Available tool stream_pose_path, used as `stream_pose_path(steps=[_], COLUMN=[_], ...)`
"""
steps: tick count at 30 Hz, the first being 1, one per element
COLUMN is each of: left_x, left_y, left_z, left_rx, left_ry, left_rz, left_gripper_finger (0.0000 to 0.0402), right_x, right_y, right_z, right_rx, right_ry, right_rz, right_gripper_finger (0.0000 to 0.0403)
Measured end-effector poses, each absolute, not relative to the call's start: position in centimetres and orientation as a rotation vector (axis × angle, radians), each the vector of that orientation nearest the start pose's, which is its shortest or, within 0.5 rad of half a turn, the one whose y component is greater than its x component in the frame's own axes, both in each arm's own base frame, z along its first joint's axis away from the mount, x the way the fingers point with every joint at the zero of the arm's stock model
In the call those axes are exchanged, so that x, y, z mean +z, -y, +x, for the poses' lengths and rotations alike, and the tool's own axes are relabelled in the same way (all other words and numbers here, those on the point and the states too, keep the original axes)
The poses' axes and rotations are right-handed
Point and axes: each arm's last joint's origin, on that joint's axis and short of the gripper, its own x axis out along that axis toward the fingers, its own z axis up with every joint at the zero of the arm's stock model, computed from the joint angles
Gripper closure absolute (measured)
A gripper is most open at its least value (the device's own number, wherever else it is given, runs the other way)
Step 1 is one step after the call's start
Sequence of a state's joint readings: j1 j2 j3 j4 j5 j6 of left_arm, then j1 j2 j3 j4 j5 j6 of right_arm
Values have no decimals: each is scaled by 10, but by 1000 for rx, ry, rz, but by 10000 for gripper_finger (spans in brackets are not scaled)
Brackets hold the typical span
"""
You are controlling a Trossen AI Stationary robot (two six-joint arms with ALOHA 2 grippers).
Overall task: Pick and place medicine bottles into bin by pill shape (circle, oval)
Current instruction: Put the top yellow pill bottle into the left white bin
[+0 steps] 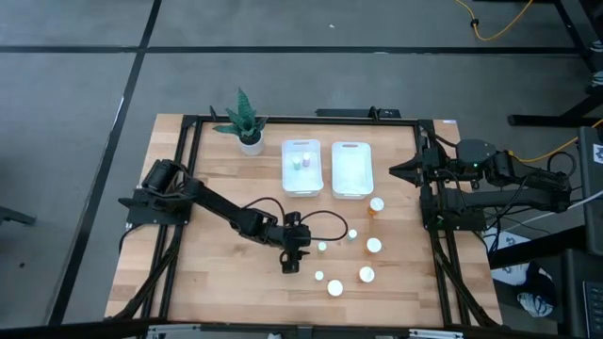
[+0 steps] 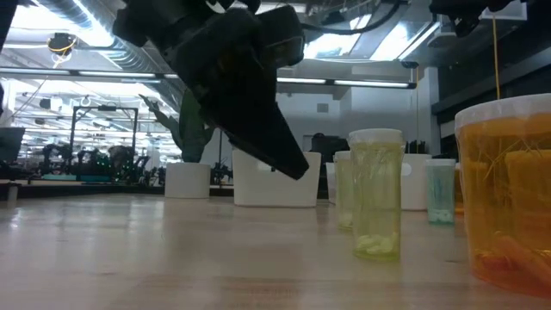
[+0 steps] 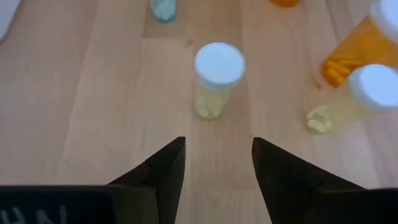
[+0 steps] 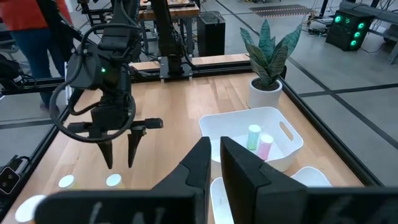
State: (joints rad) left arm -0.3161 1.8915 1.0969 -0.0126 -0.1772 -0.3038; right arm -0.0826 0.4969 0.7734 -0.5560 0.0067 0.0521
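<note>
Several white-capped medicine bottles stand upright on their bases on the wooden table (image 1: 217,282), right of centre. An amber one (image 1: 377,205) stands nearest the bins. My left gripper (image 1: 288,266) is open and empty, fingers pointing down, held above the table (image 3: 217,165). A pale green bottle (image 3: 217,81) (image 1: 321,247) stands just ahead of its fingers, apart from them. Another pale one (image 3: 373,87) and an amber one (image 3: 360,50) stand beside it. My right gripper (image 1: 394,169) waits shut and empty (image 4: 215,158) at the table's right side, by the bins.
Two white bins stand at the far centre: the left one (image 1: 301,167) holds two small bottles (image 4: 258,140), the right one (image 1: 351,169) shows none. A potted green plant (image 1: 247,127) stands left of them. A person in red (image 4: 37,18) is beyond the table.
</note>
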Motion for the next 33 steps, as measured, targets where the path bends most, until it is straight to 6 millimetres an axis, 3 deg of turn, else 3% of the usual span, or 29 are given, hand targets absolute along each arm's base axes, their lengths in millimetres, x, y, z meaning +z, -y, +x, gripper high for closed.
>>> stream_pose_path(steps=[13,19,27,33], left_x=[152,157,140,145], left_y=[114,115,112,106], left_z=[368,376,383,390], left_rx=[-12,-58,-49,-50], left_ry=[-777,-674,-672,-597], left_rz=[-27,32,34,46], left_gripper_finger=[148,151,152,152], right_x=[326,326,326,326], right_y=[8,8,8,8], right_z=[99,99,99,99], right_rx=[-96,-96,-97,-97], right_ry=[-294,-295,-294,-295], right_rz=[62,61,62,62], right_gripper_finger=[363,363,363,363])
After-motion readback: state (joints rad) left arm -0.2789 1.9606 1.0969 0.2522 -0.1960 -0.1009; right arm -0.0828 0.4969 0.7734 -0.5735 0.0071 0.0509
